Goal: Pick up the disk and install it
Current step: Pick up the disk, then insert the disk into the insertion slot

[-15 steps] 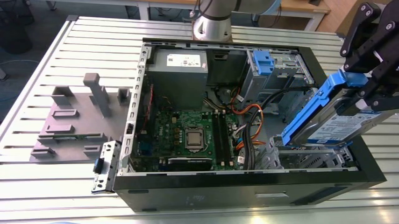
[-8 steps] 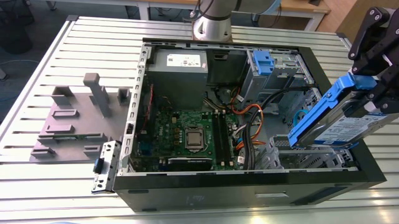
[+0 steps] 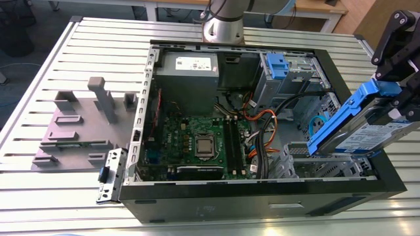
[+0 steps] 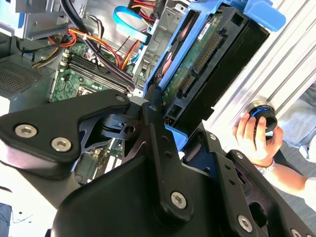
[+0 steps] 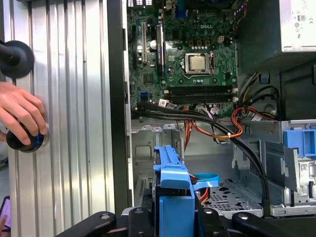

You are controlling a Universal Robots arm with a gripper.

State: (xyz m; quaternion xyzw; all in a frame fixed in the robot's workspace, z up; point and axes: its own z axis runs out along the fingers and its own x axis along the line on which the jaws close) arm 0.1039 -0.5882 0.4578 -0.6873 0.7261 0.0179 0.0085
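My gripper [image 3: 395,105] hangs at the exterior view's right, shut on the disk [image 3: 367,132]. The disk is a silver drive with a white-and-blue label in a bright blue frame. It is tilted, one end low over the metal drive cage [image 3: 328,167] in the near right corner of the open computer case [image 3: 262,194]. In the second wrist view the disk [image 4: 207,54] shows its green circuit-board side between the black fingers [image 4: 153,123]. In the first wrist view the blue frame [image 5: 173,197] stands above the cage floor.
Inside the case lie a green motherboard [image 3: 203,142], a grey power supply [image 3: 190,66], loose cables [image 3: 262,132] and a blue caddy [image 3: 276,66] at the back. A grey fixture [image 3: 85,123] sits on the slatted table. A person's hand [image 5: 19,113] rests on a black knob.
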